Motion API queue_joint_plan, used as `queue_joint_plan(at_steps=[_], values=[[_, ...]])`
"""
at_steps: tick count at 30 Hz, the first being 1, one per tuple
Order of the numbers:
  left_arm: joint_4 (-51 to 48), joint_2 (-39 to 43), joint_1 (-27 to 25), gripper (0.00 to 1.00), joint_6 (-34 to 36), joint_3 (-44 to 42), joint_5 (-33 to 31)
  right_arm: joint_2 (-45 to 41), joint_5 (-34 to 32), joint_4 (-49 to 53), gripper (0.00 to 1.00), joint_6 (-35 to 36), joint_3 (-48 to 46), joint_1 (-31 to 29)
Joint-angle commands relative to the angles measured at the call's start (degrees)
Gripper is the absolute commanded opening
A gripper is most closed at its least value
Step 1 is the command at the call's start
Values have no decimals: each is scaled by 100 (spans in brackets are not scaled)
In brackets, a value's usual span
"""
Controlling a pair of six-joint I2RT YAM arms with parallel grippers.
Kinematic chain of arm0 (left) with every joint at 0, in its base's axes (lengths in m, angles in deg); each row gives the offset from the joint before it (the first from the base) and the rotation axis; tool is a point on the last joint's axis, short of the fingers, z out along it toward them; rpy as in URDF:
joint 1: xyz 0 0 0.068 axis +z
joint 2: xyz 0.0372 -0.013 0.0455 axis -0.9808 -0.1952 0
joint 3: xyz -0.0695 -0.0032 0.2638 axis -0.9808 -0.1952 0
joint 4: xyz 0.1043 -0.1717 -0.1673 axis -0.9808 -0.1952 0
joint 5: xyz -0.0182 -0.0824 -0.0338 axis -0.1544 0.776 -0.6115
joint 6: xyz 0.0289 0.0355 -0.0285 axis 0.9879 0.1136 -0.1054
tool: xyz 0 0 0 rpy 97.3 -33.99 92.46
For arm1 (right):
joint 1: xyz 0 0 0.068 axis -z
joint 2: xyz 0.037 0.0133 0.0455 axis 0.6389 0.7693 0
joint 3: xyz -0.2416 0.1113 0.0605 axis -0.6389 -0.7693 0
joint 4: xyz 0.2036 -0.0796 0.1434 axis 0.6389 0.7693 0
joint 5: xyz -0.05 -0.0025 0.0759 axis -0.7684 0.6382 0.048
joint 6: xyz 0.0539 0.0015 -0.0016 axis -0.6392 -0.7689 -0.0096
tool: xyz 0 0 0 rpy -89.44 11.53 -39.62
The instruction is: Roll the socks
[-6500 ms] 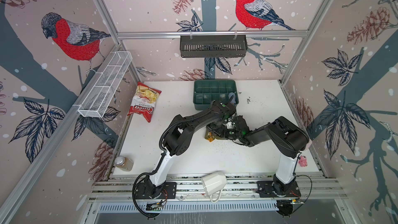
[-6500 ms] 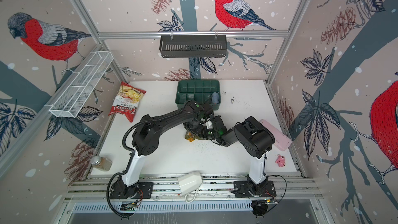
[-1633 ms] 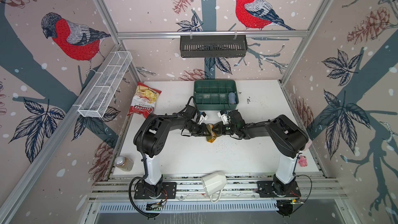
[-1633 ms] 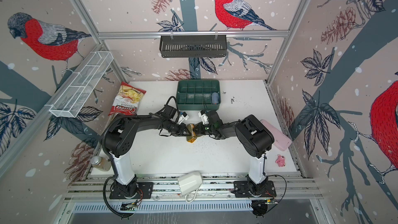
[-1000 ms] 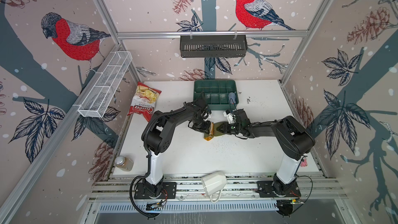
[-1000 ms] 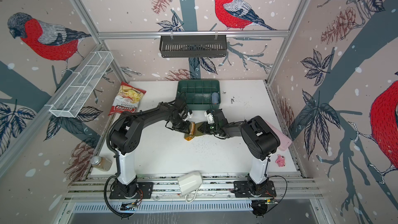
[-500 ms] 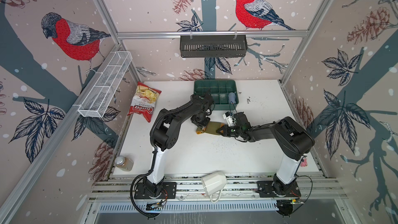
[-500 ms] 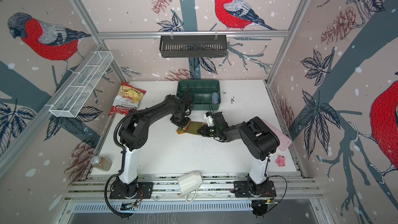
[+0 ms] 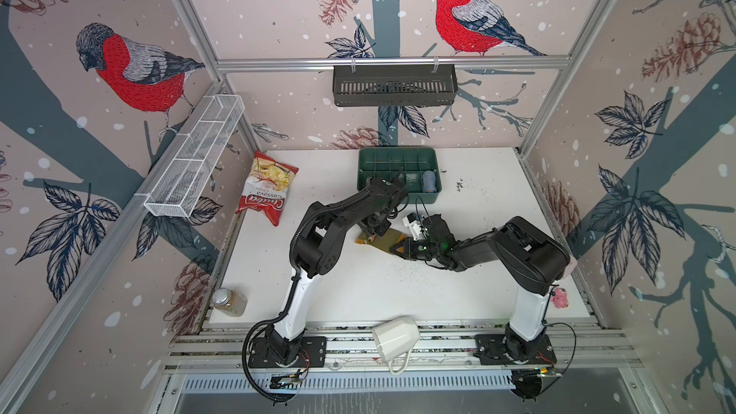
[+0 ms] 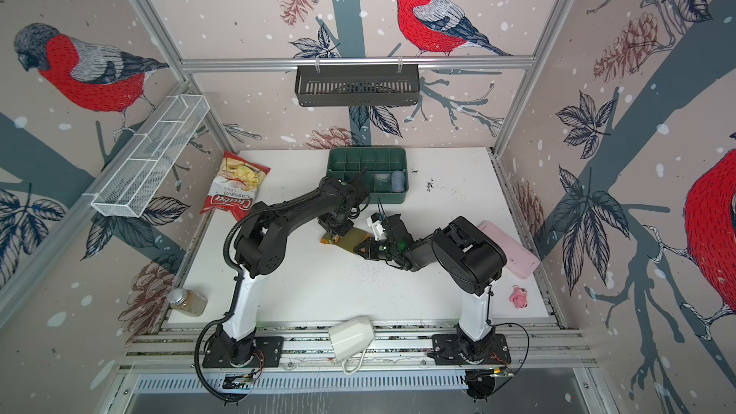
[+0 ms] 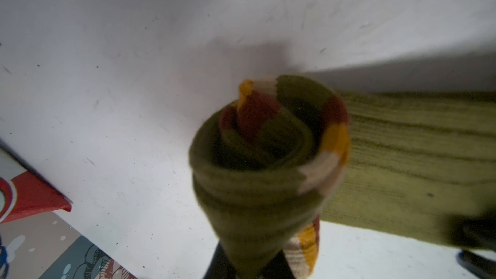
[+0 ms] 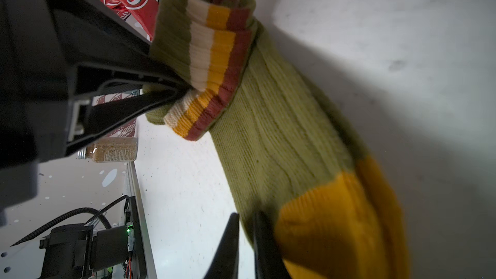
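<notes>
While the left tool (image 12: 182, 89) clamps the socks (image 12: 281, 130) at the rolled cuff (mid counter (image 9: 358, 284)), we cannot tell if the right tool (image 12: 245, 218), four o'clock, grips.

I have bare white table (image 9: 378, 292) across the lower middle of both top views, open for a pass from either side. At centre the socks (image 9: 388, 237) are stretched out sideways and bar the crossing. The green compartment tray (image 9: 398, 150) closes off the upper middle just behind them. The chips bag (image 9: 266, 189) sits upper left and the spice jar (image 9: 230, 302) lower left. A pink box (image 10: 509, 250) and a pink toy (image 10: 519, 297) line the right edge.
</notes>
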Motion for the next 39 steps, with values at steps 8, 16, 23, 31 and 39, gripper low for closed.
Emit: queue_joint_plan(at_steps=[8, 16, 23, 31, 39], values=[[-496, -554, -412, 4, -569, 313, -921, 74, -84, 602, 15, -82, -58, -39], [50, -295, -501, 12, -693, 137, 16, 91, -30, 461, 15, -108, -111, -22], [59, -151, -505, 14, -779, 320, 222, 131, -14, 419, 15, -90, -84, -20], [-148, -308, -532, 12, -804, 360, -83, 17, 110, 207, 17, -187, -188, 72], [-217, -338, -532, 9, -804, 306, -338, -780, 51, 370, 28, -103, -488, 293]])
